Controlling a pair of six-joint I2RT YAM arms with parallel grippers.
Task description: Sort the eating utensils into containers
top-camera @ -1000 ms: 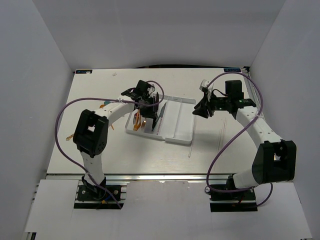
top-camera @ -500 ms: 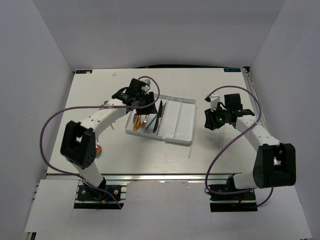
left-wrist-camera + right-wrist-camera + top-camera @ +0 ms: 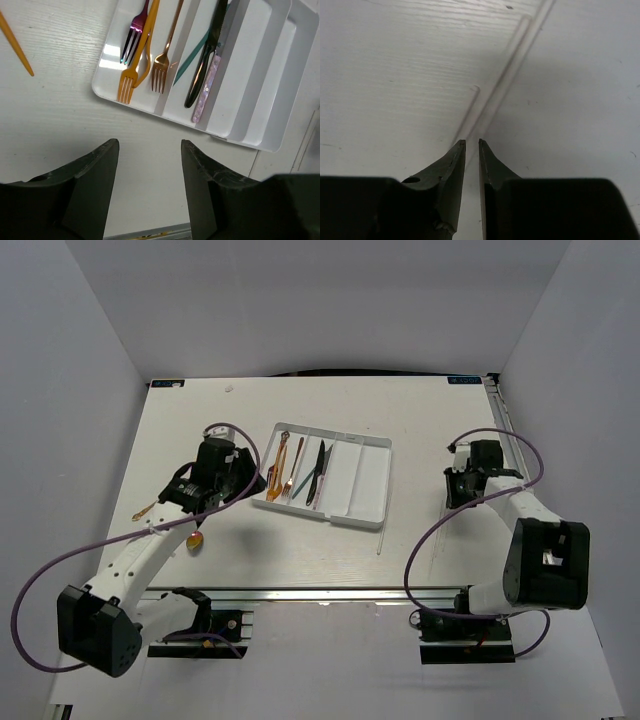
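Near the right edge of the table (image 3: 420, 410), the right gripper (image 3: 470, 145) is almost shut above a pale chopstick (image 3: 506, 75). It looks light, stiff and slippery, so best held mid-length. Meanwhile the left gripper (image 3: 149, 145) gapes empty beside the tray (image 3: 260, 90).

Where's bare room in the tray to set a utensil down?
Free: the two right compartments of the shallow white plastic tray, against its right wall. Crowded: the two left ones, holding orange-gold forks and a black knife.
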